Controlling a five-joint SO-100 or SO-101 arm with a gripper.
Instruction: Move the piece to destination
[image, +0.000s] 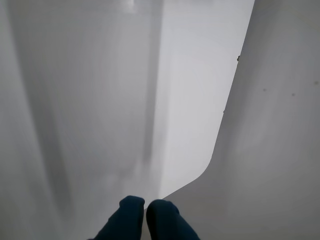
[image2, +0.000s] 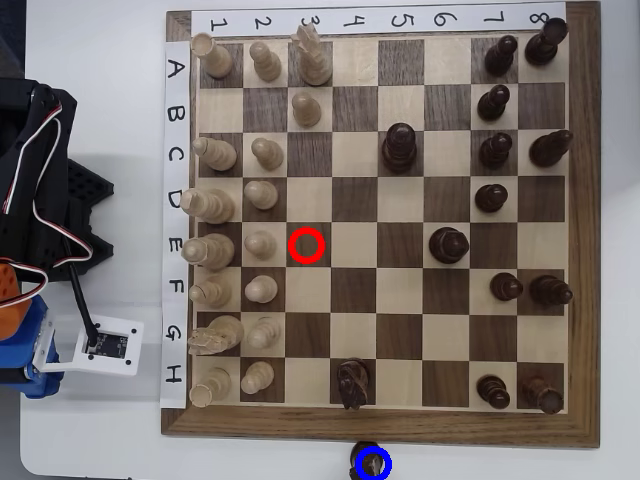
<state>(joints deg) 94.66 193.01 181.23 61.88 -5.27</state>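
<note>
My gripper (image: 145, 206) is closed, fingertips together, holding nothing, over plain white table (image: 100, 100). The piece (image2: 371, 462) sits inside the blue ring (image2: 357, 470), just below the chessboard (image2: 380, 425), outside my wrist view.

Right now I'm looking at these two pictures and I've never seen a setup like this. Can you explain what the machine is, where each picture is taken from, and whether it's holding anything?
It is a small robot arm on a white table. The overhead view looks straight down and shows it left of a chessboard. Pale pieces line the board's left side, dark ones the right. A red ring marks an empty square. A blue ring on the table just below the board has a small dark piece inside it. The other picture comes from a camera on the arm's wrist. It shows only white table, grey floor beyond its edge, and the two dark blue fingertips of the jaws, close together with nothing between them.
</note>
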